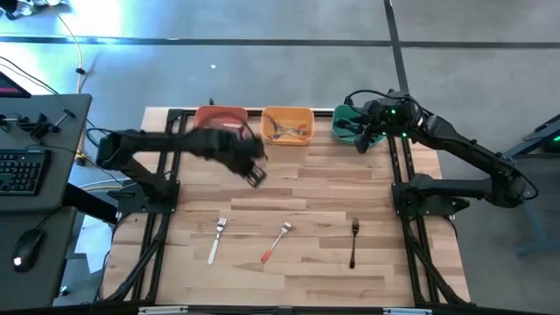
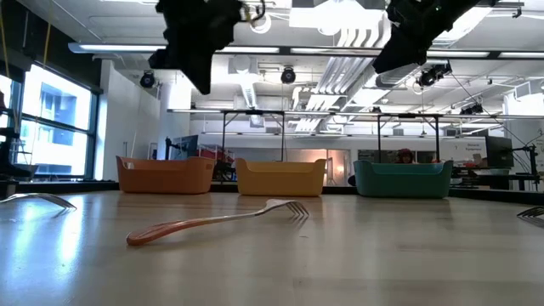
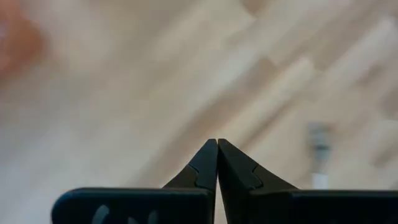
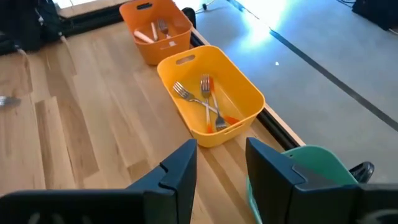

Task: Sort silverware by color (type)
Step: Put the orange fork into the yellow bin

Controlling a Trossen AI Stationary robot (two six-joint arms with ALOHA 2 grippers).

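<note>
Three forks lie flat on the wooden table near its near edge: a white-handled fork [image 1: 216, 241], an orange-red-handled fork [image 1: 276, 242] [image 2: 212, 223] and a black-handled fork [image 1: 353, 241]. More forks lie in the yellow bin [image 4: 208, 102] and the orange bin [image 4: 155, 31]. My left gripper [image 1: 255, 178] [image 3: 217, 143] is shut and empty; it hangs above the table, in front of the orange bin and well beyond the forks. My right gripper [image 1: 360, 142] [image 4: 221, 149] is open and empty, above the near left corner of the green bin [image 1: 348, 122].
The orange bin [image 1: 220, 120], yellow bin [image 1: 288, 124] and green bin stand in a row along the table's far edge. Black frame rails [image 1: 157, 227] run along the left and right sides. A desk with a keyboard [image 1: 22, 171] stands left of the table.
</note>
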